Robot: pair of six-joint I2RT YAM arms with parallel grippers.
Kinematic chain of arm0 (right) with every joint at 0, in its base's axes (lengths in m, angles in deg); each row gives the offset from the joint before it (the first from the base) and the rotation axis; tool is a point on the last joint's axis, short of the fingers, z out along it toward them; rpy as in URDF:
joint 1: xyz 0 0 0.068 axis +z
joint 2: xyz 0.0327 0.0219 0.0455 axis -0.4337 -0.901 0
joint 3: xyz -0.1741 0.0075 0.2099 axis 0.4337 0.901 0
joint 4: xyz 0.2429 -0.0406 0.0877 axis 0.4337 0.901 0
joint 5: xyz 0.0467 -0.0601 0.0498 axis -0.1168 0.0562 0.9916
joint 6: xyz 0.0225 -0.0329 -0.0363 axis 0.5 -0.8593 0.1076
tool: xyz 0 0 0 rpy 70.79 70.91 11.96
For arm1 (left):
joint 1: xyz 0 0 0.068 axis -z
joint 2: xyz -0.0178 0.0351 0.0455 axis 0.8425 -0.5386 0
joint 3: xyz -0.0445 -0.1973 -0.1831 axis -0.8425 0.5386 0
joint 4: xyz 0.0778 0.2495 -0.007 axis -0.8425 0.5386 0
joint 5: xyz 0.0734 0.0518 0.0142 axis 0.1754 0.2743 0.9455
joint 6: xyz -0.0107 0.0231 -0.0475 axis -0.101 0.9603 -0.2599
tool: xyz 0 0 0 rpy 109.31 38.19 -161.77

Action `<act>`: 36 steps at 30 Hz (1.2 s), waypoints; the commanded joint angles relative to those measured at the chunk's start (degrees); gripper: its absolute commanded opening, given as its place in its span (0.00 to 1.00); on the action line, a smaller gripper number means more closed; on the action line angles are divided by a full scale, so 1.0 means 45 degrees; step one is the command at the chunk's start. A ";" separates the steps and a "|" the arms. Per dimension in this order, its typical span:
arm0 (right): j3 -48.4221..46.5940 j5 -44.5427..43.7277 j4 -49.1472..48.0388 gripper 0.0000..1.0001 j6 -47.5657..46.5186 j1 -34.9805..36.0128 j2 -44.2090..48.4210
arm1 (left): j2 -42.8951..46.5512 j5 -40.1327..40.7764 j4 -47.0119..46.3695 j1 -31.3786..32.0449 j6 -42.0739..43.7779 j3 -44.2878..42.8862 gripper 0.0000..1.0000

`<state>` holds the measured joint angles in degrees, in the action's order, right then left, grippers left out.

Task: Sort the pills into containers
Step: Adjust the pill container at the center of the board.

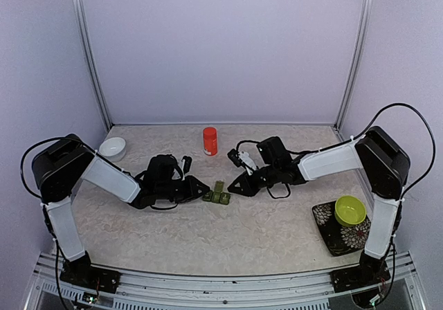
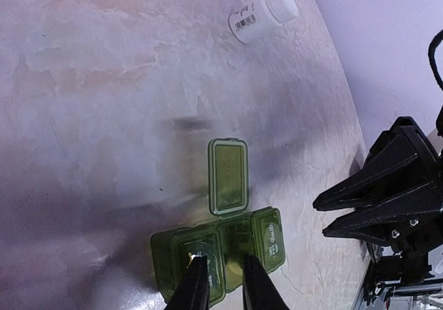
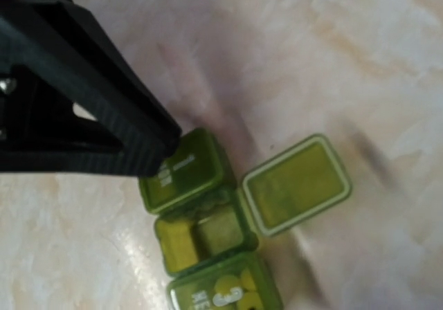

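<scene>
Top external puts the pill box (image 1: 217, 196) in the middle of the table (image 1: 173, 241), between the two grippers, with the red bottle (image 1: 210, 141) well behind it. Its long axis runs left-right across the table, so each gripper faces one end of the row. Neither is clearly nearer, both tips are at the box. The lid (image 2: 228, 176) of the middle compartment (image 3: 208, 234) is flipped open and points to the far side of the table; both end lids are down. Left gripper (image 2: 223, 263): jaws part open, tips on the near long edge of the box, at the end compartment on its own side. Can't tell if they pinch that compartment or just rest on it. Right gripper (image 3: 158, 145): jaws part open, lying over the corner of the end compartment on its side. Can't tell touching from hovering; left wrist view shows a strip of bare table between it and the box, so my guess is just above or beside. Middle compartment looks yellowish-green inside, can't tell if a pill is in it. No loose pills visible in any view. White bottle (image 2: 261, 17) stands upright well beyond the box. My read: the next move hinges on the left tips pinning the box across its long axis while the right tip works the lid at its own end. The box looks light, so it could skid or pivot if the left hold is only a rest.
</scene>
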<state>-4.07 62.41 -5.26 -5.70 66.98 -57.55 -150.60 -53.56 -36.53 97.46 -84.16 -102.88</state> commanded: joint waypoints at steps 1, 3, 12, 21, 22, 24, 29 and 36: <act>-0.0515 0.0561 -0.0393 0.17 0.0162 0.0276 -0.0323 | -0.0416 -0.0399 -0.0104 0.0171 0.0308 -0.0478 0.19; -0.0622 0.0620 -0.0419 0.17 0.0136 0.0365 -0.0474 | -0.0514 -0.0374 -0.0097 0.0164 0.0282 -0.0531 0.19; -0.0977 0.0690 -0.0479 0.17 0.0222 0.0480 -0.1265 | -0.0938 -0.0144 0.0483 0.0125 0.0256 -0.0983 0.20; -0.1129 0.0507 -0.0205 0.15 0.0081 0.0609 -0.1761 | -0.1379 -0.0264 0.0516 0.0123 0.0096 -0.1128 0.21; -0.1101 0.0487 -0.0161 0.15 0.0085 0.0607 -0.1802 | -0.1401 -0.0284 0.0538 0.0123 0.0093 -0.1126 0.21; -0.0967 0.0440 -0.0173 0.13 0.0069 0.0626 -0.1869 | -0.1425 -0.0291 0.0579 0.0113 0.0073 -0.1128 0.21; -0.0558 0.0339 -0.0185 0.11 0.0031 0.0647 -0.2041 | -0.1475 -0.0391 0.0695 0.0103 0.0055 -0.1160 0.21; 0.0023 0.0179 -0.0268 0.09 -0.0029 0.0689 -0.2154 | -0.1658 -0.0421 0.1037 0.0121 0.0037 -0.1265 0.21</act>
<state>-6.89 64.86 -9.23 -5.35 69.19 -64.76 -155.74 -55.26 -36.23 97.99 -84.29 -108.38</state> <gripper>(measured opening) 0.094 0.209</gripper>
